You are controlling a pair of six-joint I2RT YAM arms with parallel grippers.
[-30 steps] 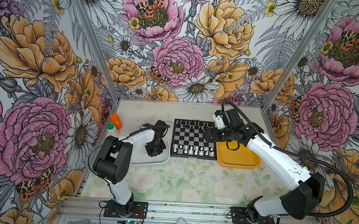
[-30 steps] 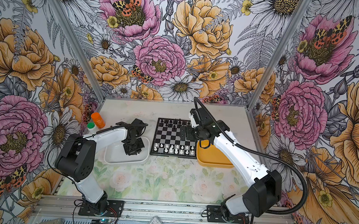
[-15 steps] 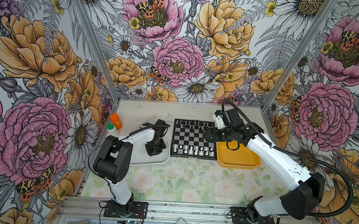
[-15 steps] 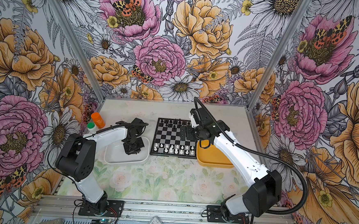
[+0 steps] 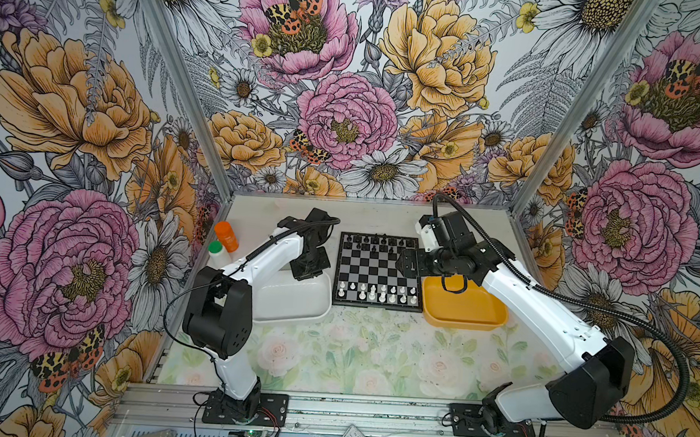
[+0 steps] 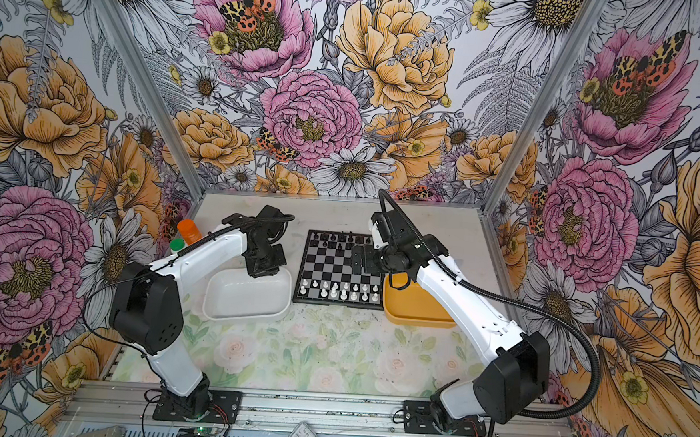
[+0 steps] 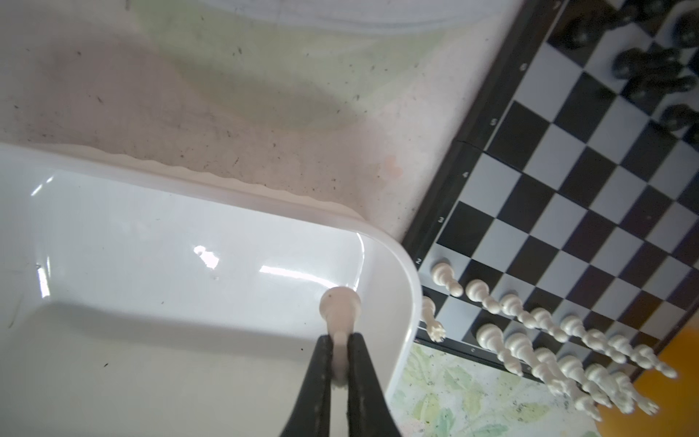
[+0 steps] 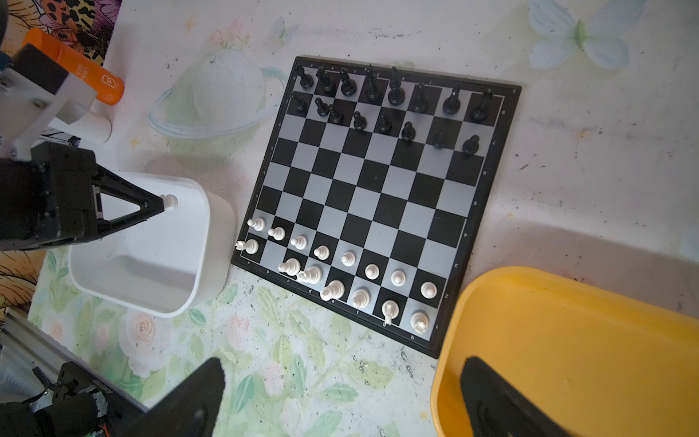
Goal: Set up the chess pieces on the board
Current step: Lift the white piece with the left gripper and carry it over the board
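Nearest the arm bases, the flowered worktop (image 5: 352, 353) carries nothing in both top views. Above it sit the white tray (image 5: 293, 307) at the lower left of the board (image 5: 378, 267) and the yellow tray (image 5: 463, 314) at its lower right, each just beside it. No loose piece shows in either tray.

Over the white tray's upper right corner the left tool (image 7: 339, 346) is clenched on a white piece (image 7: 339, 312). It pinches the slim upper part, with the round base leading, and I cannot tell which chessman it is. The piece seems to be lifted clear of the tray floor.

The white pieces (image 8: 348, 258) stand on the board's two nearest ranks. The pawn row is full, and the back row has one empty square (image 8: 270, 252), second in from the lower left corner.

The right tool (image 8: 340, 401) hangs released and grasps nothing, fingers spread wide over the board's right edge by the yellow tray.

The middle ranks are empty. The black pieces (image 8: 372, 89) fill the two far ranks, a few pawns off-centre. At upper left an orange bottle (image 5: 226, 235) and a green-capped bottle (image 5: 215, 248) stand by the wall.

This looks like the last white placement. The next move calls for a short carry rightward over the tray rim. The piece then goes down base-first into that gap without brushing its neighbours, and only then should the left tool let go
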